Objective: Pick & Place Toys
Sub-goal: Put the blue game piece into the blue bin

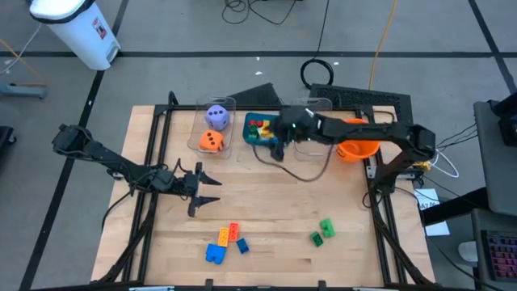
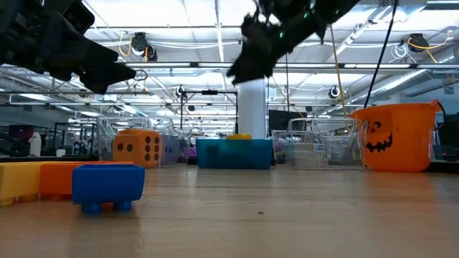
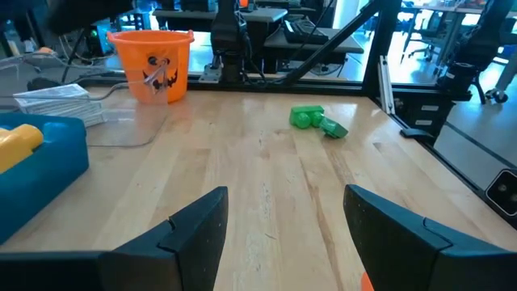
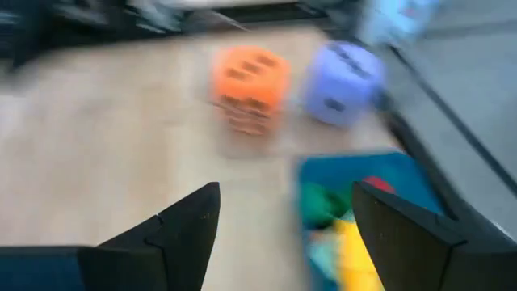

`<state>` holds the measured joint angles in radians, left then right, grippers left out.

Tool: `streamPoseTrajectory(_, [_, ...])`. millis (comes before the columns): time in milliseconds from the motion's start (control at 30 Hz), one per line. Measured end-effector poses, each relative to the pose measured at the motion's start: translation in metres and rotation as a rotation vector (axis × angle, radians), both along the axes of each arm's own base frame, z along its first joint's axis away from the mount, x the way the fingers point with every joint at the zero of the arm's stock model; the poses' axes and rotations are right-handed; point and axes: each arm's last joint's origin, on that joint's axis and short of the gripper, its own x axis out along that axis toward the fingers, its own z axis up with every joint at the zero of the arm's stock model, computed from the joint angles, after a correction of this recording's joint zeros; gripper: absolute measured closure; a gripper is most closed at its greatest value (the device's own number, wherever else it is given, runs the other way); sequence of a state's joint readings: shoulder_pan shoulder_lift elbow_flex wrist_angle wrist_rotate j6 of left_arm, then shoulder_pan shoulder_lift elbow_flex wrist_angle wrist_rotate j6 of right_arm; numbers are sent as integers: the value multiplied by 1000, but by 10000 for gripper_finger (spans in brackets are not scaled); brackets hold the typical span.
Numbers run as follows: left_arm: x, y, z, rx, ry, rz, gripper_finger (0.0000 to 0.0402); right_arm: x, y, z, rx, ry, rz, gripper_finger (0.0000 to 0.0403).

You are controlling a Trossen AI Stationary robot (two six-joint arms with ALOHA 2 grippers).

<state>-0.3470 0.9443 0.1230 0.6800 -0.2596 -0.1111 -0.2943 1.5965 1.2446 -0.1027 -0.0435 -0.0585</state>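
Fingers spread and empty, the right gripper (image 1: 279,147) hangs over the teal tray (image 1: 250,137) of bricks (image 1: 258,127) beside the orange die (image 1: 211,141) and purple die (image 1: 216,116), while the left gripper (image 1: 206,190), parted and empty, hovers above bare table (image 1: 275,218) near the loose bricks (image 1: 226,241).

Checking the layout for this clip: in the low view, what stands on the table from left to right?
Yellow brick → orange brick → blue brick → orange die → teal tray → clear bin → orange pumpkin-face bucket.
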Motion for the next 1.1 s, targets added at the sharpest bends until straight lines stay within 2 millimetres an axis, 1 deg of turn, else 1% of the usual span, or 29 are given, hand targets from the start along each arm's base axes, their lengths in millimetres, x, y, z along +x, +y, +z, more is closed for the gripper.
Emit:
streamPoseTrajectory(100, [0, -1, 0, -1, 1, -19, 149, 0, 33, 9, 14, -9, 124, 130])
streamPoseTrajectory(200, [0, -2, 0, -8, 3, -72, 149, 3, 71, 4, 6, 5, 236, 133])
streamPoseTrajectory(300, [-1, -4, 0, -16, 5, -113, 149, 1, 110, -11, 1, 54, 346, 133])
streamPoseTrajectory(400, [-2, -7, 0, -46, 10, -137, 149, 0, 145, -33, -51, 58, 362, 133])
streamPoseTrajectory(500, [-3, -13, -1, -88, 24, -166, 149, -13, 173, -59, -111, 55, 351, 133])
streamPoseTrajectory(600, [-4, -23, -6, -141, 52, -181, 149, -22, 194, -76, -136, -55, 358, 133])
streamPoseTrajectory(700, [-4, -36, -7, -194, 46, -210, 149, -38, 207, -93, -140, -138, 374, 133])
streamPoseTrajectory(800, [4, -58, -3, -196, 67, -257, 149, -50, 210, -101, -101, -225, 376, 133])
streamPoseTrajectory(933, [25, -101, 12, -129, 80, -353, 149, -61, 205, -112, -59, -267, 330, 133])
streamPoseTrajectory(1033, [45, -133, 12, -50, 167, -390, 149, -62, 202, -114, -36, -271, 311, 133])
streamPoseTrajectory(1100, [56, -152, 9, -15, 247, -398, 149, -63, 201, -116, -5, -257, 297, 133])
